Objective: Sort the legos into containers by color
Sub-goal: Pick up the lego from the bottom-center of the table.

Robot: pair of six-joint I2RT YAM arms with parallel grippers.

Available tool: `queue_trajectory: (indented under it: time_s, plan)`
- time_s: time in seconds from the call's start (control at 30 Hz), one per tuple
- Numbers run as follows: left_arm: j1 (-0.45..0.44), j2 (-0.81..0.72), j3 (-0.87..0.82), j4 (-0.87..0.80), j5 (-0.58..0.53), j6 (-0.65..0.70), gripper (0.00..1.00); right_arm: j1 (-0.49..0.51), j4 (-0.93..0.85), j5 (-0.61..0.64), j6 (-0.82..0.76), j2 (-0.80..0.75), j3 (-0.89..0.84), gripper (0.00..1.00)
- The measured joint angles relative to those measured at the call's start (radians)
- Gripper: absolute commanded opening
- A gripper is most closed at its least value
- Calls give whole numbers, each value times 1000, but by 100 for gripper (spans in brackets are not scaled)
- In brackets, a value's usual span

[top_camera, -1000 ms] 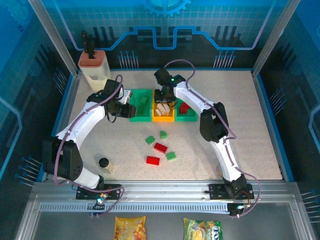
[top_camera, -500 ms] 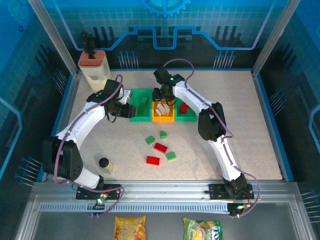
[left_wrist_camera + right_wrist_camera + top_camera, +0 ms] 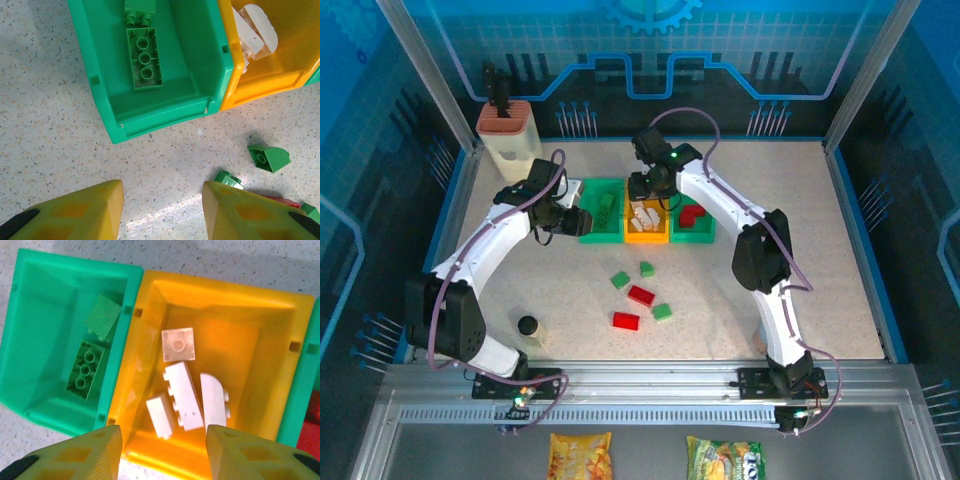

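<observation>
Overhead, right gripper (image 3: 162,452) gapes above orange-yellow bin (image 3: 225,294)

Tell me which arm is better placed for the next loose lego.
Probably left: the left pincer, open, is near a loose green lego; the right pincer hangs over the orange bin.

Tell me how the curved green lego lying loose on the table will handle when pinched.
The curved green lego looks like rigid moulded plastic, so it probably won't flex. Its rounded, glossy face may let a pinch slip off; the flat sides seem safer. Being small, it is likely light and could skid on the smooth table if nudged.
</observation>
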Motion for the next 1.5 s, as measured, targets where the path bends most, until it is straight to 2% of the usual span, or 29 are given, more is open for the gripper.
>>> queue_trajectory:
  time_s: [0.3,0.67,1.17,1.5]
  plan:
    - [0,0,0,0,0,0,47,78,-36,33,-22,-109,-164,49]
    - [0,0,0,0,0,0,47,192,-108,74,-114,-175,-249,48]
    - [0,0,0,0,0,0,47,369,-194,151,-338,-181,-372,50]
    - [0,0,0,0,0,0,47,407,-222,159,-391,-127,-443,54]
